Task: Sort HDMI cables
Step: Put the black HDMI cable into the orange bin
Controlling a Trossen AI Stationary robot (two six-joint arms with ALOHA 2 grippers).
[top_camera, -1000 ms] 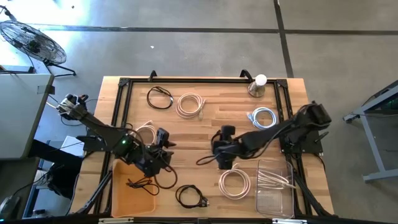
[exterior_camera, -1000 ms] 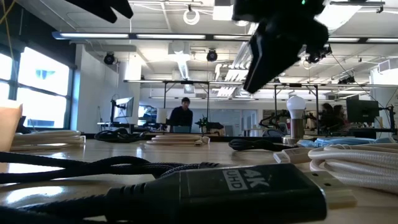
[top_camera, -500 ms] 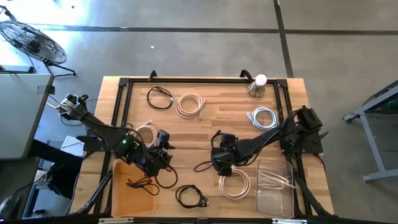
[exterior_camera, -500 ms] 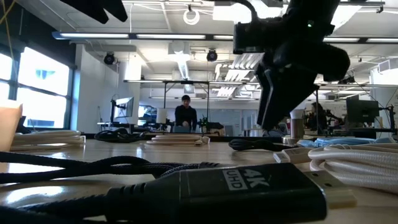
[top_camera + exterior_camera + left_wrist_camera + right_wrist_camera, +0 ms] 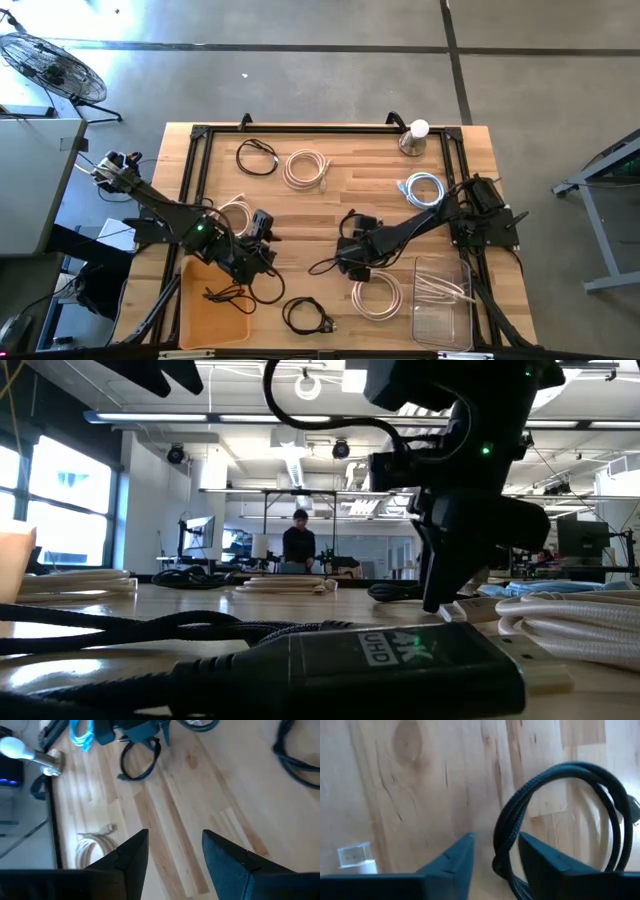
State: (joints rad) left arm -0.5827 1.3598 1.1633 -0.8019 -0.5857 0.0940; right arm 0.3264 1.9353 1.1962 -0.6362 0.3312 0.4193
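Note:
My right gripper [image 5: 346, 262] is in the middle of the table, pointing down and closing around a black braided HDMI cable [image 5: 560, 775]. In the low view this gripper [image 5: 440, 595] stands just above the tabletop. My left gripper [image 5: 268, 241] waits open over bare wood [image 5: 175, 837] beside the orange bin [image 5: 196, 305], which holds a black cable [image 5: 226, 295]. Loose coils lie flat on the table: a black one [image 5: 257, 157], a cream one [image 5: 305, 168], a bluish-white one [image 5: 423, 188], a cream one [image 5: 377, 295] and a black one [image 5: 305, 316]. My right gripper has a strand of the black cable's coil [image 5: 501, 847] between its two fingers, coming from above and pointing down. The rest of the loop [image 5: 139, 764] lies on the table, trailing toward the table's left [image 5: 322, 268].
A clear bin [image 5: 443, 318] at the near right holds cream cable. A light bulb on a stand [image 5: 414, 135] sits at the far edge. Another black cable [image 5: 327, 324] lies beside the orange bin. A black plug marked 4K UHD [image 5: 390, 660] fills the low view. A person stands far off [image 5: 300, 545].
My right gripper has moved toward the near edge and a little to the left, and has come down close to the tabletop. It has been closing around the black cable.

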